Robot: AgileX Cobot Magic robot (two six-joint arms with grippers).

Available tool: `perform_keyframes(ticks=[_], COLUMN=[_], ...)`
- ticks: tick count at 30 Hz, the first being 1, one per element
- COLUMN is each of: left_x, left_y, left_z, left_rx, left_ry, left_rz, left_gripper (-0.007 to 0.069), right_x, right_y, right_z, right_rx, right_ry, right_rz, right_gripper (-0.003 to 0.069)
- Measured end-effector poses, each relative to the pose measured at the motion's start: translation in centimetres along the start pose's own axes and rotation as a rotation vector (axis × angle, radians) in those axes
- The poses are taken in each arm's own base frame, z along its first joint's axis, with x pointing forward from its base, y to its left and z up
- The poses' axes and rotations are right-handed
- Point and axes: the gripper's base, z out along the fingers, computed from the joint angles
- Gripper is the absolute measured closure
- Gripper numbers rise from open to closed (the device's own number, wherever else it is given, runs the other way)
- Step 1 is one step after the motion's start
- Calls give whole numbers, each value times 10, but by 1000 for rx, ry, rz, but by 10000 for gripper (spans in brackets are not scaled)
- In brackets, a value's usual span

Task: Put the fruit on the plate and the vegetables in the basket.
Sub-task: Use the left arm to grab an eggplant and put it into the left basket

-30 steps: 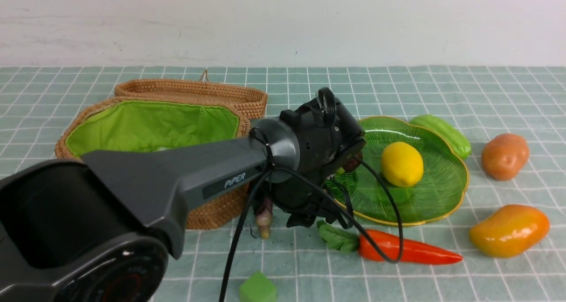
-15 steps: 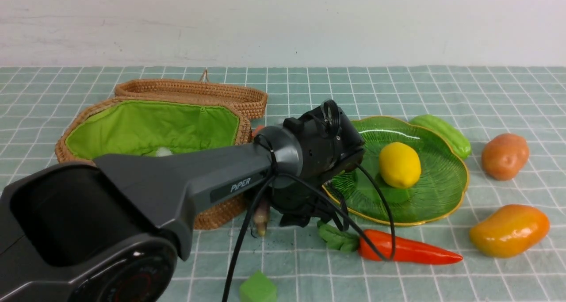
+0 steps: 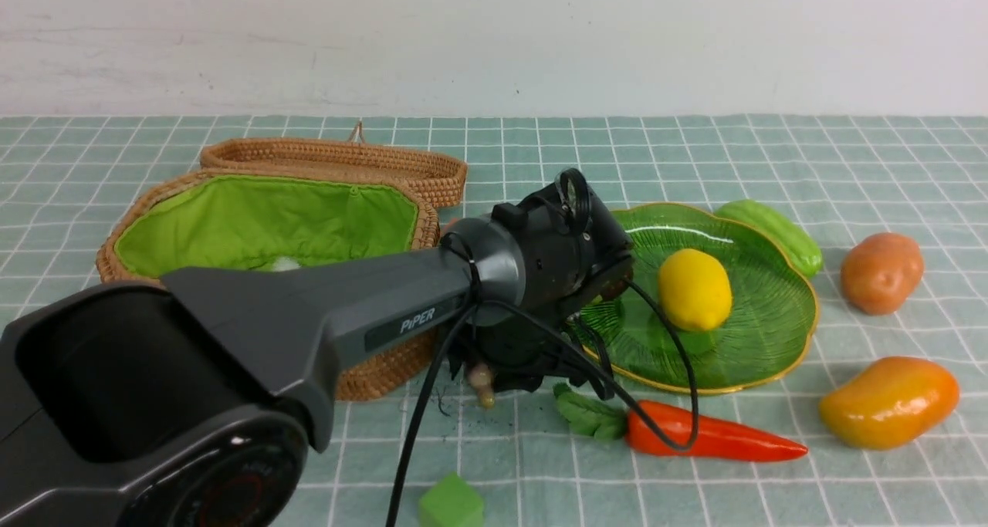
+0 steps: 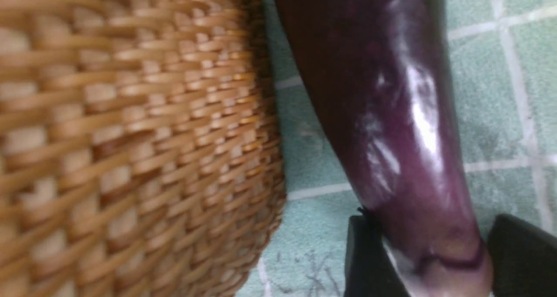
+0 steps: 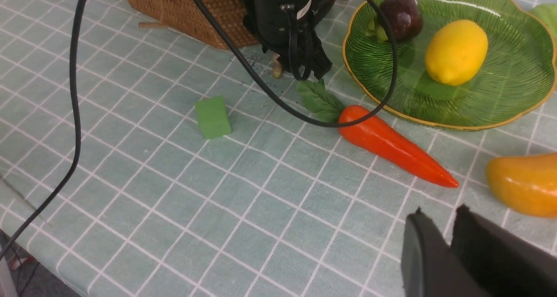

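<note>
My left gripper is closing on the stem end of the dark-purple eggplant, low over the cloth beside the wicker basket's wall. In the front view only the eggplant's pale stem tip shows under the wrist, between the basket and the green plate. The lemon and the mangosteen lie on the plate. On the cloth lie the carrot, mango, potato and gourd. My right gripper is slightly open and empty, near the mango.
The basket's lid lies open behind it, and the green lining shows inside. A small green cube sits well in from the table's front edge. The left arm's black cable loops over the carrot's top. A white wall stands behind the table.
The left wrist stayed low beside the basket and its jaws are closing on the eggplant. The eggplant's stem tip shifted right and slightly up. The right arm has not moved.
</note>
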Motion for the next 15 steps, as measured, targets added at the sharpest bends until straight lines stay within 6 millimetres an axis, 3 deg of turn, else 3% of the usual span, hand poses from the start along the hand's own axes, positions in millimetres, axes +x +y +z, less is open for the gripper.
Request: perform_keyframes(ticks=[4, 12, 15], left_x=[0, -1, -5], left_y=[-1, 0, 3], left_z=[1, -2, -11], left_rx=[4, -5, -4], left_ry=[1, 10, 5], left_rz=[-1, -9, -23], left_gripper=[392, 393, 393], right_x=[0, 0, 0], right_y=[0, 0, 0], right_z=[0, 0, 0], right_rx=[0, 0, 0], right_ry=[1, 1, 1], right_rz=[-6, -7, -7], right_gripper=[552, 551, 551])
